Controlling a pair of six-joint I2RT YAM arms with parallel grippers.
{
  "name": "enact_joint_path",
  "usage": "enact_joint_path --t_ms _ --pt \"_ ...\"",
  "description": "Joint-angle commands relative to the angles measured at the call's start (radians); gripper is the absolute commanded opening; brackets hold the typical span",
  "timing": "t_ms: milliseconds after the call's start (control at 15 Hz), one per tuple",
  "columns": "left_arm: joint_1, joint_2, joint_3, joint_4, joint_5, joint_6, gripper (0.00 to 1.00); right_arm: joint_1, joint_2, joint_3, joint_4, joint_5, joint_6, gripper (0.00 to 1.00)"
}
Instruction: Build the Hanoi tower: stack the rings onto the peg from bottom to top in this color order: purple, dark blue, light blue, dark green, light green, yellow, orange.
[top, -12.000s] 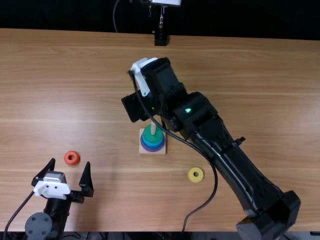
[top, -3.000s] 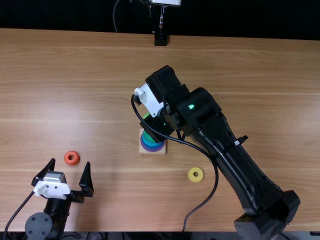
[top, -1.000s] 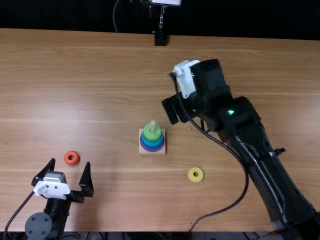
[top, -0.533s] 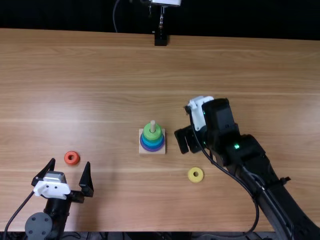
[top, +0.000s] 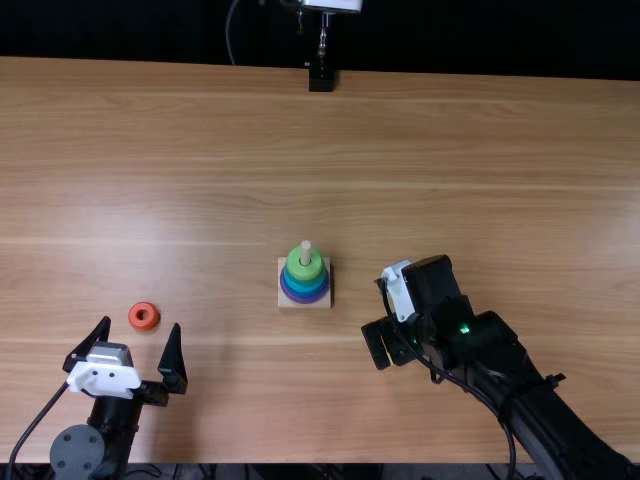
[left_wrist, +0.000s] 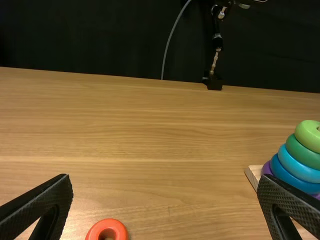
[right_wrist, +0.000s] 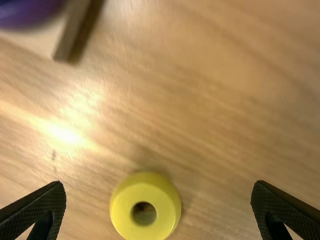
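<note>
My left gripper (top: 140, 342) rests at the table's near left, open and holding nothing, with the orange ring (top: 144, 316) just beyond its fingers. My right gripper (top: 382, 345) is over the spot right of the tower where the yellow ring lies. In the right wrist view the yellow ring (right_wrist: 127, 209) sits flat on the wood between the spread fingers of my right gripper (right_wrist: 158, 207). On the peg (top: 306, 252) the light green ring (top: 296, 266) tops dark green, light blue, dark blue and purple. My left gripper (left_wrist: 162, 195) and the orange ring (left_wrist: 106, 230) also appear from the left wrist.
The peg's square wooden base (top: 305, 304) stands mid-table. A black stand (top: 322, 78) is at the table's far edge. The right arm's cable (top: 462, 382) loops beside that arm, over the near right of the table.
The light green ring came onto the peg. From above the tower, my right gripper has moved right and toward the near edge, now over the yellow ring. The left arm has kept still.
</note>
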Motion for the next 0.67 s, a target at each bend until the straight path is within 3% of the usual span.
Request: enact_joint_path --t_ms 0,600 --pt "0.013 -0.012 -0.032 -0.003 0.017 0.005 1.0 0.009 -0.035 -0.038 0.007 0.008 0.009 1.0" --pt "0.013 -0.012 -0.032 -0.003 0.017 0.005 1.0 0.035 -0.027 -0.028 0.007 0.01 0.007 1.0"
